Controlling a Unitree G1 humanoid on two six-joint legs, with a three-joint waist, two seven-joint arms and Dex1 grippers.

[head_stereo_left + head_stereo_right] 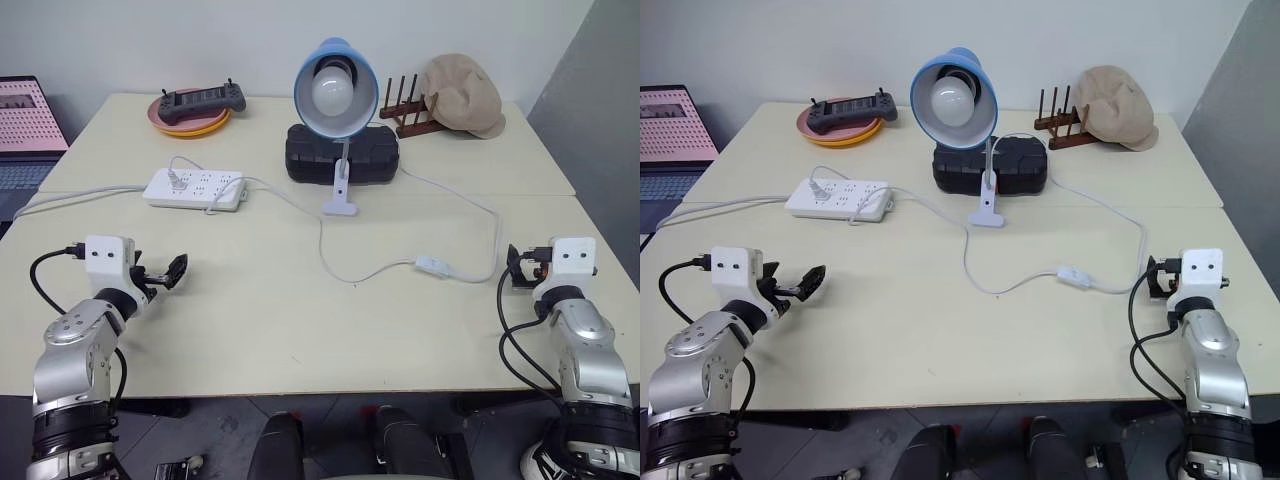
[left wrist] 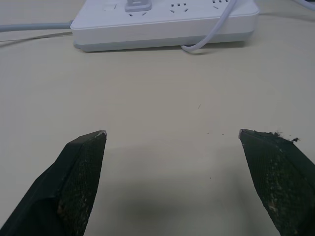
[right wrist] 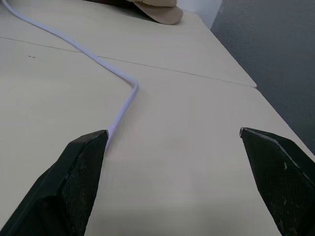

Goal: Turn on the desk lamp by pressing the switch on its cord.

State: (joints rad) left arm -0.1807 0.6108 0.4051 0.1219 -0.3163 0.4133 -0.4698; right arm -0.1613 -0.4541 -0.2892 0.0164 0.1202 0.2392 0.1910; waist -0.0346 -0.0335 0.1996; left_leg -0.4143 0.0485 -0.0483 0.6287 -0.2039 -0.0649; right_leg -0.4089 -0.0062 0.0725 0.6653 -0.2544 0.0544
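Both pincers, left [image 1: 170, 272] and right [image 3: 172, 135], gape empty near the table [image 1: 300, 320] edge, switch [image 1: 432, 265] between.

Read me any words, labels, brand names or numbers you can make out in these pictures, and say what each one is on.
None can be read.
Laptop screen: pink panel with rows of tiny marks, too small to read.
Power strip: no legible print; the marks by its sockets in the left wrist view are not readable.
Handheld controller: no readable label.
Black case, desk lamp, switch: no text visible.
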